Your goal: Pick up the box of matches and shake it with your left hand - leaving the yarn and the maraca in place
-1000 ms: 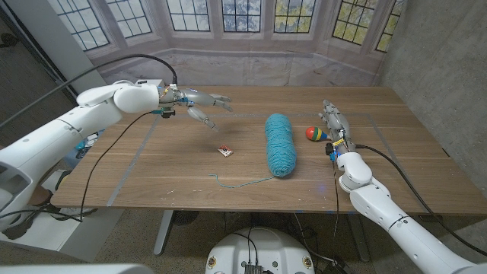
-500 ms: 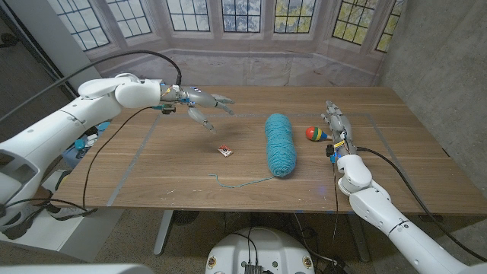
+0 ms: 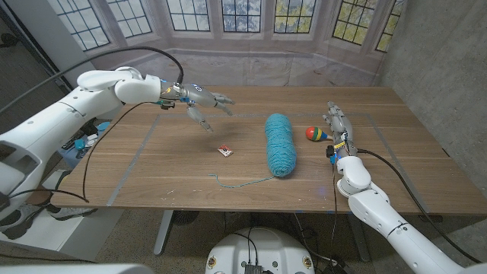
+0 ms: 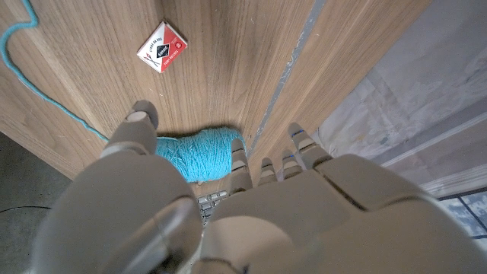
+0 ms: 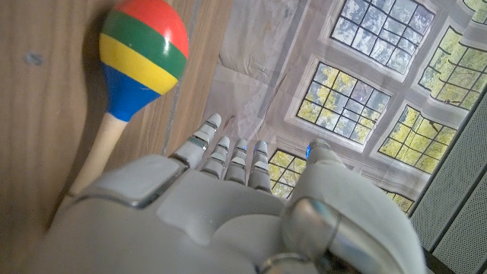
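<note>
Wooden desk (image 3: 396, 164) with taped lines, grey draped sheeting behind it and leaded windows (image 3: 241, 14) above. The box of matches (image 3: 225, 151) lies near the desk's middle, just left of the teal yarn skein (image 3: 280, 144). The left robot hand (image 3: 199, 102) hovers toward the far edge, fingers spread, holding nothing. The right robot hand (image 3: 335, 125) is empty and spread too, beside the striped maraca (image 3: 313, 134).

we see the left robot hand (image 3: 199, 100), fingers spread and empty, turned a touch in place, fingers tipping toward the worktop's (image 3: 190, 171) near edge, arm raised slightly.
</note>
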Robot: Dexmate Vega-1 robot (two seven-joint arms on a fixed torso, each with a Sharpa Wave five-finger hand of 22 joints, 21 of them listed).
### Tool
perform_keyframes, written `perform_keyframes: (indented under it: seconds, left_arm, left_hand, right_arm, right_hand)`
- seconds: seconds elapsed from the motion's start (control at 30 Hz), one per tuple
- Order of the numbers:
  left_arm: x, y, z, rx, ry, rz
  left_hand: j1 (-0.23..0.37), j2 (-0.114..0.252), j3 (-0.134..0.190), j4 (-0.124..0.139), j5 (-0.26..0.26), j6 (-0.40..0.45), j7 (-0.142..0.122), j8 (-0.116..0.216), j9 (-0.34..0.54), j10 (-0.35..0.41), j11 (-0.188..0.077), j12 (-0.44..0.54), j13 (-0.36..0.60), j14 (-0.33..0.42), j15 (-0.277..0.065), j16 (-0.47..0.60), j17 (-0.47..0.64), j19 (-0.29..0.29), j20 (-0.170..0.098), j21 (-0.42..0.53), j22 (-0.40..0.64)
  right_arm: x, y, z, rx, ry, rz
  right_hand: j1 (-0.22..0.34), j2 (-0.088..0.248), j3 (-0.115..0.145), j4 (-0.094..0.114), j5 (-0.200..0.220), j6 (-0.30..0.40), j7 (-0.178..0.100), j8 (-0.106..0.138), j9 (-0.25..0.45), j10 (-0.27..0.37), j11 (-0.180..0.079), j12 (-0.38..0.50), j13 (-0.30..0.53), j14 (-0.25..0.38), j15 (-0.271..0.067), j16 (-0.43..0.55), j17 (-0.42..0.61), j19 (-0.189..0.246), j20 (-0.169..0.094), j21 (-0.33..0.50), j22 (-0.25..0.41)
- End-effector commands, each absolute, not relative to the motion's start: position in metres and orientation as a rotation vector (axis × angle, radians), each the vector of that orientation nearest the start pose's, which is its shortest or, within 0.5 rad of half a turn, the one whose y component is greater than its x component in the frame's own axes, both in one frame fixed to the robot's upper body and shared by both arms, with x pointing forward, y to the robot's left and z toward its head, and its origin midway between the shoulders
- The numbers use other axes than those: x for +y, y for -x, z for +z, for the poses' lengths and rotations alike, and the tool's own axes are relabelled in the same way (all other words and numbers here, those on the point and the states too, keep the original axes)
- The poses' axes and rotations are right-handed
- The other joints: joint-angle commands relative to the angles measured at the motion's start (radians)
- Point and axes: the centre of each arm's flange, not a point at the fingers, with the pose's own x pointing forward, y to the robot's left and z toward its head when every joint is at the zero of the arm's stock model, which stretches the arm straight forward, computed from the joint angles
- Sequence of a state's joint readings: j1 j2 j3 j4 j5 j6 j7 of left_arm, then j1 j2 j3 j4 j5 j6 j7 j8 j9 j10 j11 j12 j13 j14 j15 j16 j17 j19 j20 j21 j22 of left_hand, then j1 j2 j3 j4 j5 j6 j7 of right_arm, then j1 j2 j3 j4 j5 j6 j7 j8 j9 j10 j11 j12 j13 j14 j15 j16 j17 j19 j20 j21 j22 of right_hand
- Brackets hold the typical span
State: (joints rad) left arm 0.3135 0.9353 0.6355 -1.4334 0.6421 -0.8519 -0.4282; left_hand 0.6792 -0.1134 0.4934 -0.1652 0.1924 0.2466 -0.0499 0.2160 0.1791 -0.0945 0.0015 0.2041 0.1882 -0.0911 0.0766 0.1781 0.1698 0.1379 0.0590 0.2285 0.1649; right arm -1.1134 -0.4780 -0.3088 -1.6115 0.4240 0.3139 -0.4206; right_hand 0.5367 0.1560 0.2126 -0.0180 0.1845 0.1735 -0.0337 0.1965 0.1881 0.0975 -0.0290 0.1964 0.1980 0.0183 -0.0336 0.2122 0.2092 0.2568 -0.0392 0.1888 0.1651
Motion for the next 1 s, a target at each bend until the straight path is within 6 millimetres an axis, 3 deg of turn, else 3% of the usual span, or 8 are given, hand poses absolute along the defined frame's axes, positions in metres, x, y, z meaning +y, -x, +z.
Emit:
perform_keyframes:
  seconds: [0.03, 0.23, 0.67, 1.0]
  left_arm:
    - [0.25, -0.57, 0.119, -0.894, -2.223, -0.639]
    - [0.247, -0.572, 0.117, -0.865, -2.254, -0.646]
    - [0.247, -0.579, 0.109, -0.863, -2.31, -0.648]
    - [0.241, -0.582, 0.102, -0.907, -2.299, -0.675]
  left_hand:
    - [0.041, 0.027, -0.006, 0.0, 0.007, 0.011, 0.0, 0.003, 0.006, -0.007, -0.009, 0.009, 0.004, 0.0, -0.001, 0.005, 0.003, 0.007, -0.004, -0.004, 0.006]
    - [0.04, 0.018, -0.016, 0.005, 0.01, 0.042, -0.034, 0.006, 0.006, -0.013, -0.016, 0.007, 0.004, -0.017, -0.004, -0.001, 0.004, 0.001, 0.006, -0.016, 0.006]
    - [0.042, 0.014, -0.023, 0.008, 0.014, 0.043, -0.022, -0.002, 0.006, -0.017, -0.01, 0.005, 0.004, -0.019, -0.004, 0.001, 0.004, -0.003, 0.002, -0.023, 0.007]
    - [0.056, 0.019, -0.024, 0.007, 0.017, 0.081, -0.021, 0.004, 0.006, 0.009, -0.022, 0.015, 0.004, 0.0, -0.01, 0.008, 0.004, 0.015, -0.005, -0.022, 0.007]
  right_arm:
    - [-0.279, -0.578, -0.074, -0.671, -0.086, -0.132]
    - [-0.279, -0.575, -0.075, -0.673, -0.092, -0.139]
    - [-0.275, -0.577, -0.078, -0.67, -0.104, -0.139]
    - [-0.275, -0.579, -0.077, -0.67, -0.105, -0.139]
  right_hand:
    - [0.003, 0.005, 0.004, -0.005, 0.001, 0.009, 0.005, 0.006, 0.004, 0.002, 0.005, 0.004, 0.002, 0.009, -0.022, 0.005, 0.004, 0.009, -0.073, 0.007, 0.002]
    - [0.003, 0.006, 0.005, -0.007, 0.001, 0.011, 0.008, 0.007, 0.004, 0.001, 0.006, 0.004, 0.002, 0.01, -0.023, 0.005, 0.004, 0.01, -0.073, 0.007, 0.002]
    - [0.003, 0.006, 0.006, -0.01, 0.001, 0.015, 0.011, 0.007, 0.004, 0.0, 0.013, 0.003, 0.003, 0.01, -0.021, 0.006, 0.005, 0.012, -0.072, 0.006, 0.002]
    - [0.003, 0.006, 0.006, -0.011, 0.001, 0.017, 0.012, 0.007, 0.004, -0.002, 0.013, 0.003, 0.003, 0.011, -0.02, 0.007, 0.005, 0.013, -0.072, 0.005, 0.002]
